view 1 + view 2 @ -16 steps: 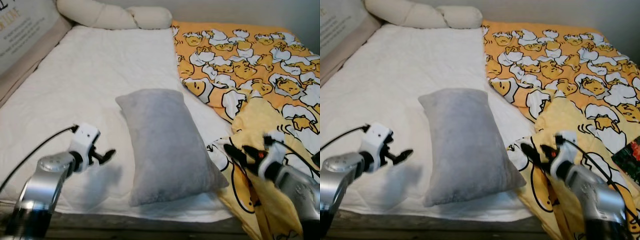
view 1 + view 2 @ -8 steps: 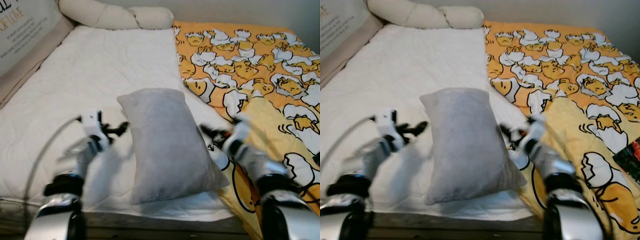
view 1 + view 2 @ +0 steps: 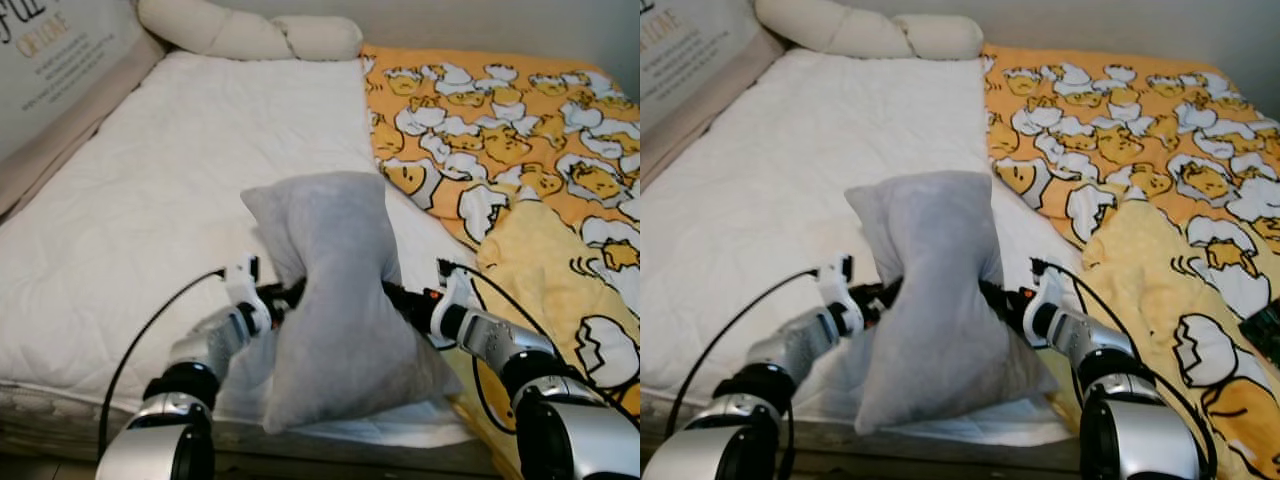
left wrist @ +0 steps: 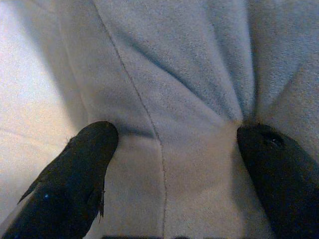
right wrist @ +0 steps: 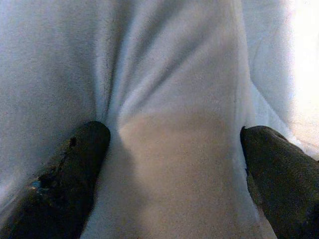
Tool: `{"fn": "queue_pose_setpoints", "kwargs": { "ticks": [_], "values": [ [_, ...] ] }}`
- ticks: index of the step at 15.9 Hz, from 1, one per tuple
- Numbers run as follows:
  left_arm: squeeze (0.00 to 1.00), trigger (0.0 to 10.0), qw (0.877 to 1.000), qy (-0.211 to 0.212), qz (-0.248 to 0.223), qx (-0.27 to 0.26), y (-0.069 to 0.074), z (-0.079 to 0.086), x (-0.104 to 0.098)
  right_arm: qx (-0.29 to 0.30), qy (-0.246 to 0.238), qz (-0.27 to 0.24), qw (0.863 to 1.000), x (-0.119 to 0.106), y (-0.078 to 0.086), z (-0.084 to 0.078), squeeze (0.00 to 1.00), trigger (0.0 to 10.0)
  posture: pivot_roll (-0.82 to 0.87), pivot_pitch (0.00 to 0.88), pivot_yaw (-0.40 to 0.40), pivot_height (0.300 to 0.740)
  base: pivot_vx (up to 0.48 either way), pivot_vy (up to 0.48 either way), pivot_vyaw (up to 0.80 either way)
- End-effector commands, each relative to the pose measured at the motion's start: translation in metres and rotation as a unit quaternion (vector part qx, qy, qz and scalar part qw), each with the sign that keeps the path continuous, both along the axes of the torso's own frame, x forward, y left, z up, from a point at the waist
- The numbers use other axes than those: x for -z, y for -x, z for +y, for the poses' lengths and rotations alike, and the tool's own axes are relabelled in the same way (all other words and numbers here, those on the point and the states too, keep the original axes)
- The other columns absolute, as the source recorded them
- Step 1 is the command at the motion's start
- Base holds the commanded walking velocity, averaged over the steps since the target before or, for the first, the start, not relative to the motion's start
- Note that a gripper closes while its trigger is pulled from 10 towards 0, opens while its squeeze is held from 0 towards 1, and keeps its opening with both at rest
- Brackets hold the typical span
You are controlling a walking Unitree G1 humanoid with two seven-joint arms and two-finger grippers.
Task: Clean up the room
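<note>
The grey pillow point(image 3: 335, 290) is being squeezed at its waist from both sides, so that it is pinched into an hourglass shape, its upper part standing up off the white mattress cover point(image 3: 170, 190) and its lower end resting near the front edge of the bed. It is lying between the two arms, close to the border where the white cover is met by the orange-and-yellow blanket point(image 3: 520, 170) printed with cartoon egg figures.

Writing is being shown on the cushioned panel point(image 3: 50, 55) along the bed's left side: pale gold capital letters and a few lines of small dark text are printed there, but they are cut by the frame edge and too small to be read with confidence. No brand or label is being shown on the pillow itself.

The left gripper point(image 3: 283, 297) is being pressed into the pillow's left flank. In the left wrist view its fingers point(image 4: 82, 169) are spread wide, with a fold of grey fabric and a seam line bulging between them; they are not closed on it. The right gripper point(image 3: 395, 296) is being pushed against the opposite flank. In the right wrist view its fingers point(image 5: 75, 169) are likewise held apart, with creases gathering at one fingertip. The pillow is thus being clamped between the two grippers.

A cream bolster point(image 3: 250, 35) is lying across the head of the bed, well apart from the pillow.
</note>
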State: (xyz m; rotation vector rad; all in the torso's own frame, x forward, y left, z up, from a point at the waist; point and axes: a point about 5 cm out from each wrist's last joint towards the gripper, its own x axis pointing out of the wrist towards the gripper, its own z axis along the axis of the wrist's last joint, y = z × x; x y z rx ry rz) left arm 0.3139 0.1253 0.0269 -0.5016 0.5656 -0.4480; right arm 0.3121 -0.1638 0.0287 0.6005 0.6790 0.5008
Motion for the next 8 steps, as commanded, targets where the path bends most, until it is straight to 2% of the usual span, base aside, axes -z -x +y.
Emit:
{"fn": "queue_pose_setpoints", "kwargs": {
  "ticks": [1,2,3,4,6,8],
  "values": [
    [0.0,10.0,0.999,-0.009,0.026,0.037,0.007,-0.019,0.009,-0.021,-0.003,0.017,1.0,0.008,0.007,0.009,0.0,10.0,-0.08,0.0,-0.012,0.74,0.0,0.0,0.0],
    [0.0,10.0,0.999,0.001,0.023,0.04,0.007,-0.02,0.008,-0.032,-0.006,0.009,0.999,0.008,0.008,0.011,0.0,10.0,-0.08,0.0,-0.008,0.74,0.0,0.0,0.0],
    [0.0,9.2,0.999,0.012,0.021,0.048,0.007,-0.021,0.006,-0.037,-0.017,0.003,0.999,0.007,0.008,0.015,0.0,5.6,-0.08,0.0,-0.005,0.74,0.0,0.0,0.0],
    [0.0,0.0,0.998,0.013,0.02,0.052,0.007,-0.022,0.006,-0.033,-0.025,0.004,0.999,0.007,0.007,0.017,0.0,0.0,-0.08,0.0,-0.003,0.74,0.0,0.0,0.0],
    [0.0,0.0,0.998,-0.006,0.018,0.058,0.006,-0.022,0.006,-0.024,-0.033,0.006,0.999,0.006,0.005,0.024,0.0,0.0,-0.09,0.0,0.007,0.74,0.0,0.0,0.0],
    [0.0,0.0,0.998,-0.029,0.01,0.052,0.004,-0.019,0.007,-0.014,-0.02,0.002,1.0,0.006,0.002,0.029,0.0,0.0,-0.09,0.0,0.015,0.74,0.0,0.0,0.0]
  ]
}}
